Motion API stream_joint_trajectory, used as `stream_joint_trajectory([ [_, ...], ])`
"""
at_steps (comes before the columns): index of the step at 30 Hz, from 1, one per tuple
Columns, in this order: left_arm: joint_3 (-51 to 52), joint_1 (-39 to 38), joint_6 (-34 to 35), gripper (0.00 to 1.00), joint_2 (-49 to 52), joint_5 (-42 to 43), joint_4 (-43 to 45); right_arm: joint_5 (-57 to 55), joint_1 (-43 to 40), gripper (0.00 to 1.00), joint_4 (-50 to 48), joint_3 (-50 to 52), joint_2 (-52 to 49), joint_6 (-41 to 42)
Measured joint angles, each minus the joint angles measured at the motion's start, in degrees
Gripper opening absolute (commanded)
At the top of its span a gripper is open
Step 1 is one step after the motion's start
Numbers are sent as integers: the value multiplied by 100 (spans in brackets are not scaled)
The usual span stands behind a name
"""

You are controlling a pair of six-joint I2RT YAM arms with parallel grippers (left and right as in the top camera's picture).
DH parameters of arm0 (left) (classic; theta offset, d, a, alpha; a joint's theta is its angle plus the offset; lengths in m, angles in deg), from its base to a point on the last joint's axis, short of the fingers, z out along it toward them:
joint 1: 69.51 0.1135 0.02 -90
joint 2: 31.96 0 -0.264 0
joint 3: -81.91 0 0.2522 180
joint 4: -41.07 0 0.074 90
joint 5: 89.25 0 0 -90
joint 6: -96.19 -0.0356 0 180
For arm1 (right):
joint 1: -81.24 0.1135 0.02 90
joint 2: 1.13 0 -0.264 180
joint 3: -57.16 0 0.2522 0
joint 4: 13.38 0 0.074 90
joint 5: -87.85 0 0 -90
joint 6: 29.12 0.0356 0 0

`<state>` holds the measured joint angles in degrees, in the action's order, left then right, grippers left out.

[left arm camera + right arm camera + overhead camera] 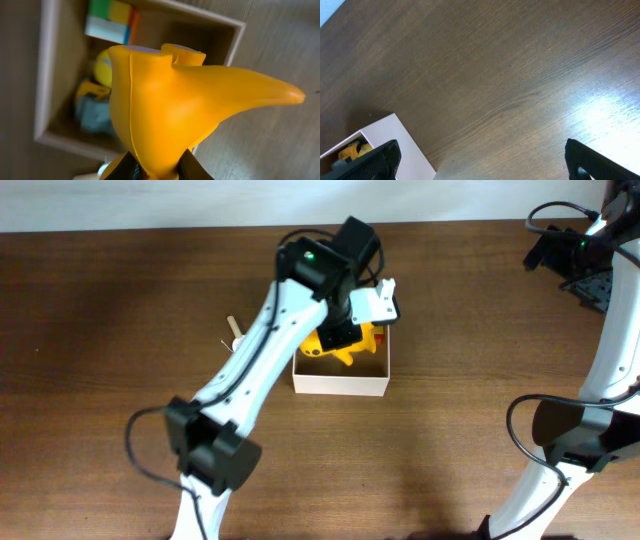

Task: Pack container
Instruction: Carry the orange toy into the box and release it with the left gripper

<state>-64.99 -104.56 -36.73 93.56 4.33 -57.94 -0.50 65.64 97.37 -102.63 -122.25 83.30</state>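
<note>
The container point(340, 383) is a white square box with a tan inside, at the middle of the table. My left gripper point(345, 338) hangs over it, shut on a yellow-orange rubber toy point(170, 105) with a pointed tip. In the left wrist view the toy is above the box's near right corner point(235, 30). Inside the box lie a multicoloured cube point(111, 21), a yellow toy point(102, 67) and a light blue thing point(95, 112). My right gripper point(480, 160) is open and empty, high at the far right; the box corner point(395, 135) shows at its lower left.
A small pale stick-like object point(233, 332) lies on the wood left of the box. The right arm's forearm and cables point(570, 430) stand at the right edge. The left arm's base point(210, 450) is at the front left.
</note>
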Motion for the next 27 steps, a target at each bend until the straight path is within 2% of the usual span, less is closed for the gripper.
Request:
stream_joint_trajectory([
  [6, 0, 0, -190, 19, 619, -50, 0, 0, 0, 99, -2, 0, 0, 2],
  [11, 2, 4, -251, 20, 758, -61, -2, 0, 0, 99, 0, 0, 0, 0],
  [12, 2, 4, -254, 27, 776, -61, -2, 0, 0, 99, -2, 0, 0, 2],
  [14, 0, 4, -251, 46, 800, -59, -4, 0, 0, 99, 0, 0, 0, 2],
  [16, 0, 4, -284, 55, 815, -63, -7, 0, 0, 99, -2, 0, 0, 2],
  [21, 0, 4, -315, 59, 822, -81, -7, 0, 0, 99, -2, 0, 0, 0],
  [27, 0, 4, -315, 59, 822, -81, -7, 0, 0, 99, -2, 0, 0, -2],
])
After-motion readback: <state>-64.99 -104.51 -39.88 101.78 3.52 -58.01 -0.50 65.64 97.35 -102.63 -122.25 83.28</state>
